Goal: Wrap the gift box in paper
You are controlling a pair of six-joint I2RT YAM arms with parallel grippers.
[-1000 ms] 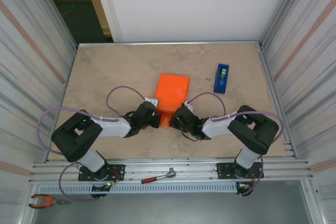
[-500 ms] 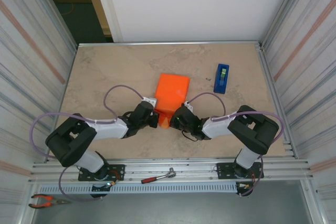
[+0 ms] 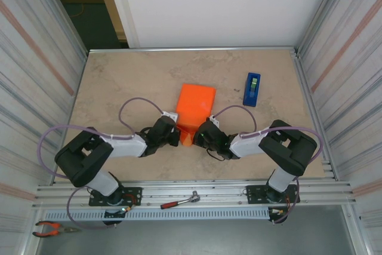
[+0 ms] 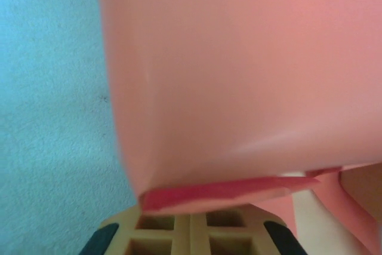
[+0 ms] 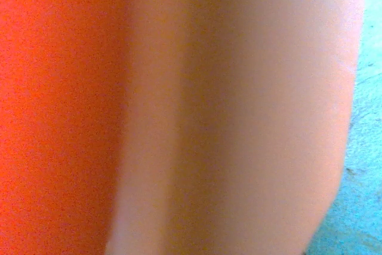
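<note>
Only the left arm's elbow has shifted slightly, while the left gripper (image 3: 173, 137) and right gripper (image 3: 199, 137) stay closed tight at the near flap of the paper (image 3: 196, 103), folded mid-table presumably round the box, so the end fold looks unfinished

You're looking at a matched pair: left arm (image 3: 128, 146) and right arm (image 3: 248, 144) each have chunky black joint housings, a pale grey forearm link, a thin lilac cable (image 3: 138, 100) looping outside, and a black base plate (image 3: 132, 195).
</note>
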